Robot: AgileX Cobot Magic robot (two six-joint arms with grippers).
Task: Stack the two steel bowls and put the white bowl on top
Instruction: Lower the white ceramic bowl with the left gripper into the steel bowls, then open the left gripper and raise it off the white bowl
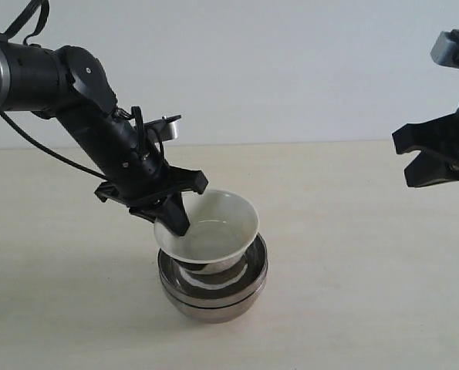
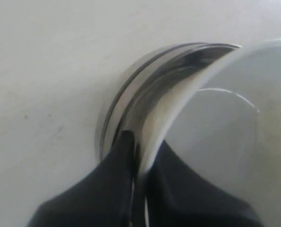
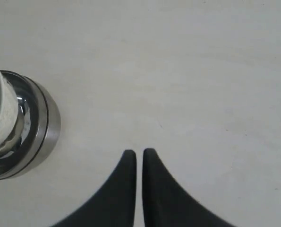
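Left jaws clamp the rim of the white bowl [image 1: 217, 227], tilted into the stacked steel bowls [image 1: 214, 299] toward the near edge of the tabletop [image 1: 352, 308], likely to seat it level. Right jaws are closed and empty, well apart.

On my feed the 2 steel bowls [image 1: 214, 302] read as polished stainless: mirror finish, smooth, w/ dark reflections across the rims. The white bowl [image 1: 227, 220] is glossy cream, smooth inside w/ a soft sheen on the wall; ceramic or plastic, I can't tell. The bench [image 1: 368, 308] is pale and matt, approx. smooth w/ a few tiny specks; laminate or wood, can't tell. The left end effector [image 1: 180, 228] and right end effector [image 3: 138, 153] have matt black, plastic-looking fingers. The left arm [image 1: 82, 85] shell is black w/ a slight sheen.
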